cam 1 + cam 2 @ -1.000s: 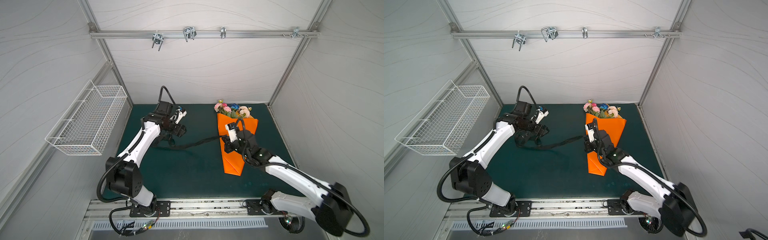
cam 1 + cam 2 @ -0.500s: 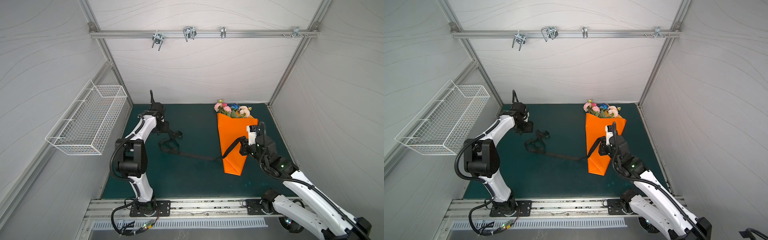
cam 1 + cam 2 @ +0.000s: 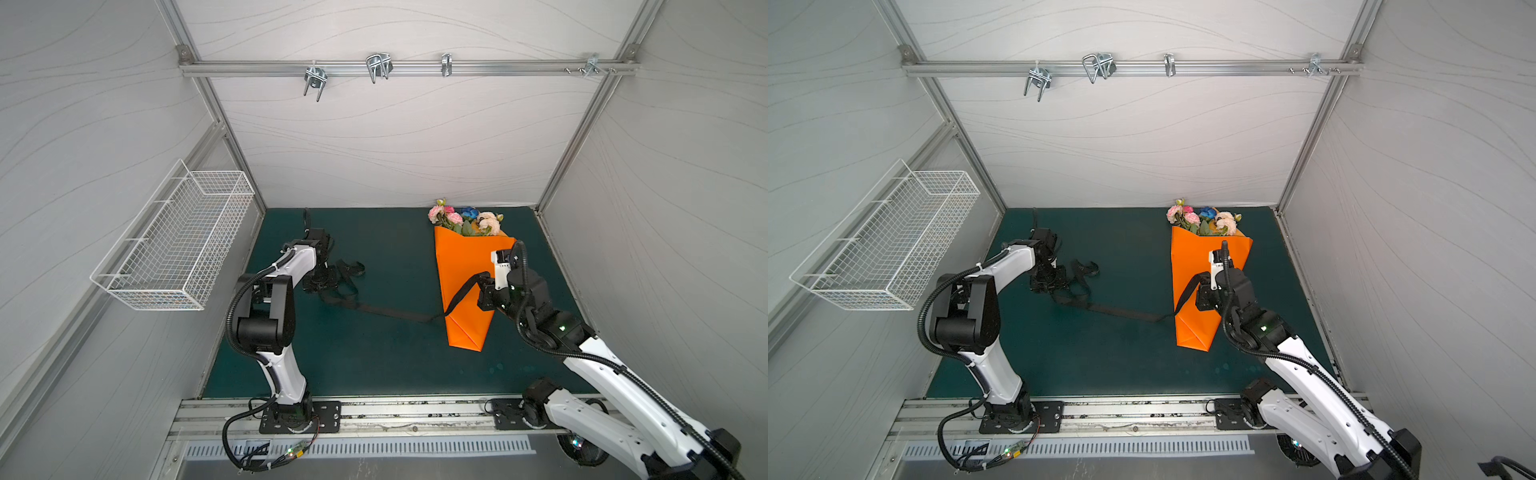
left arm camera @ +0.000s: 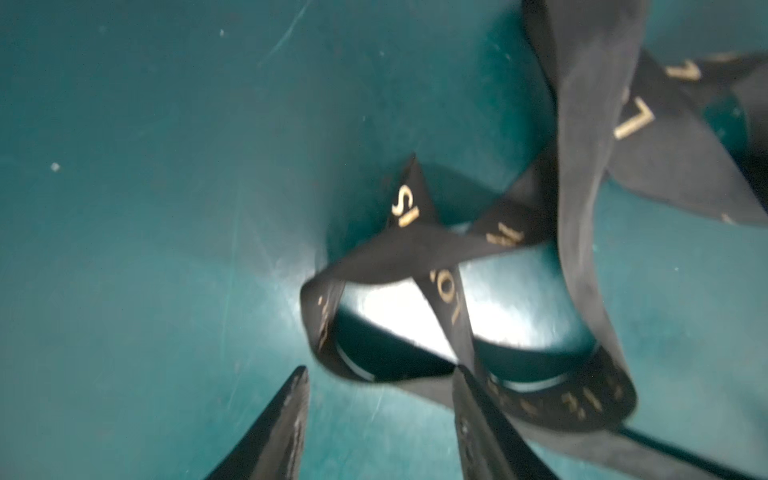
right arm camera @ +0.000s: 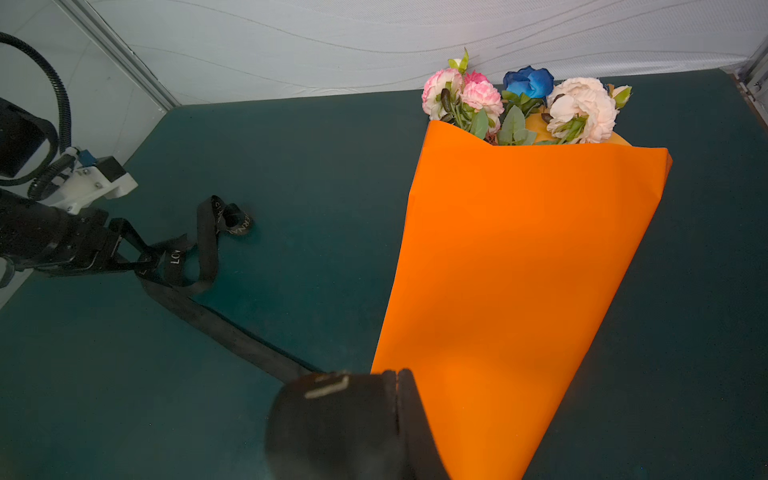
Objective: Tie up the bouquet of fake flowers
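Under both pairs of fingers spreads a smooth dark-green mat (image 3: 374, 365), partly covered between the arms. Just beside the right gripper (image 3: 482, 279) lies a stiff orange paper cone (image 3: 461, 266). It holds the bouquet of fake flowers (image 3: 465, 218), whose ruffled blossoms poke from its wide mouth, well beyond the fingertips. That gripper pinches a black ribbon (image 3: 386, 311) with gold lettering. The ribbon's limp loops touch one finger of the left gripper (image 4: 380, 370), whose fingers stand apart.

White panel walls (image 3: 374, 145), teal mat (image 3: 374, 365)
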Controlling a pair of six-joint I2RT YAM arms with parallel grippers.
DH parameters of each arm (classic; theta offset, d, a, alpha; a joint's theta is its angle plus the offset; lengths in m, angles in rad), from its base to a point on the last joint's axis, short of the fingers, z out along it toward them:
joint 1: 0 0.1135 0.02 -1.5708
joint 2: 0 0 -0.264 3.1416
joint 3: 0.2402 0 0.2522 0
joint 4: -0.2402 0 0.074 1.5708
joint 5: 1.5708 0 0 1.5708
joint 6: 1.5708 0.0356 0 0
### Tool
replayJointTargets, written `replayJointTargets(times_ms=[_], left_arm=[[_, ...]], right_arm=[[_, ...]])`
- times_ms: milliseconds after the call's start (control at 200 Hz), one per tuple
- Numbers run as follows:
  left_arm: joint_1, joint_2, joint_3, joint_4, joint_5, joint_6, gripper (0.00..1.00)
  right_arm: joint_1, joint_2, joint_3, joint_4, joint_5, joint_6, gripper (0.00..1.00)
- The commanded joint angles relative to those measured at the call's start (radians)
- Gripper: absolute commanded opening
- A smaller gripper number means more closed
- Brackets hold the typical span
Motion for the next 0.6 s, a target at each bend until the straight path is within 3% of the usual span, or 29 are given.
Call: replayJointTargets(times_ms=[0,265,380,595], left_arm=[[0.012,0.084,0.042,0.033,-0.030,-0.042,0.53],[0.024,0.157,0.078,0.032,-0.148,-0.096,0.50],[0.045,0.162,0.092,0.043,-0.169,-0.119,0.27],[0.146,0.044,0.034,0.053,-0.338,-0.209,0.27]], right_arm=[[-0.007,-0.005,0.057,-0.050,0.026,0.010,0.00],[-0.063,-0.046,0.135,-0.139,0.064,0.037,0.00],[-0.113,-0.042,0.169,-0.174,0.049,0.050,0.00],[-0.205,-0.045,0.214,-0.238,0.027,0.072,0.00]])
